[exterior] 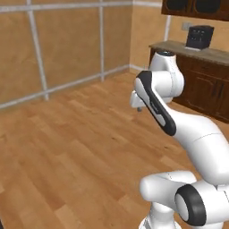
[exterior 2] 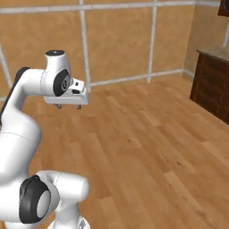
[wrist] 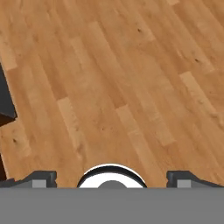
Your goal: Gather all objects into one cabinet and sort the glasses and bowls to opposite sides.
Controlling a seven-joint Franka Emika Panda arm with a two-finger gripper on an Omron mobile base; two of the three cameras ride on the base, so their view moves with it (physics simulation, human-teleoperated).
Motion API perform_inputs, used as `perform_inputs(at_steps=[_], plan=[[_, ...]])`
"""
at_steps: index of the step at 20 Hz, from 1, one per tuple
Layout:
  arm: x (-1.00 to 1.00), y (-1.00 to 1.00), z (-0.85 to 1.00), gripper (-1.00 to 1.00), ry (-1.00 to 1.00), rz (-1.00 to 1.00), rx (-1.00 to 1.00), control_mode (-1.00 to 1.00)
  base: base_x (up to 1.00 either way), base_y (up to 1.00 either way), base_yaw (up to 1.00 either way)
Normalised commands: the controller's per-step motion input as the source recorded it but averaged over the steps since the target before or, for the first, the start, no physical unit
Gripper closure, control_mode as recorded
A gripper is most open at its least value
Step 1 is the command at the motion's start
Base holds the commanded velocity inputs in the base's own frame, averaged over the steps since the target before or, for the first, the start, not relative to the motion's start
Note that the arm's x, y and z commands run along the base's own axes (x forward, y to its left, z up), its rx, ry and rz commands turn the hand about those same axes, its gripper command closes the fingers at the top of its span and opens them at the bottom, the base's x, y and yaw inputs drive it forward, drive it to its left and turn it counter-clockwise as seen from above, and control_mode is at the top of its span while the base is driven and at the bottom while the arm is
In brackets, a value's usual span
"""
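Currently my arm is folded above bare wooden floor (exterior 2: pixel 147 143), with the gripper (exterior 2: pixel 68 106) hanging downward in the air, well above the planks. Its two short fingers (wrist: pixel 43 178) stand spread wide apart with nothing between them, so the pincer is released and carries nothing. From the hand camera I look straight down at light brown floorboards.

Tan tiled walls (exterior: pixel 67 44) with pale grout lines stand ahead. Off to my right runs a dark reddish-brown counter unit (exterior: pixel 203 82) with a stone-coloured top, and a small black appliance (exterior: pixel 199 37) sits on it. Above that, at the top edge of the left base view, I see the lower part of a dark wooden wall cabinet (exterior: pixel 197 9); it is well apart from the gripper. I cannot tell where the cups, mug and bowl are.
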Motion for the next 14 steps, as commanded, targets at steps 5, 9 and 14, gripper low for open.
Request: perform_inputs(at_steps=[5, 9, 14], plan=[[0.00, 0.00, 0.00, -1.00, 0.00, 0.00, 0.00, 1.00, 0.12, 0.00, -0.45], [0.00, 0.00, 0.00, -1.00, 0.00, 0.00, 0.00, 1.00, 0.19, 0.00, -0.44], [0.00, 0.00, 0.00, -1.00, 0.00, 0.00, 0.00, 1.00, 0.75, 0.00, -0.36]])
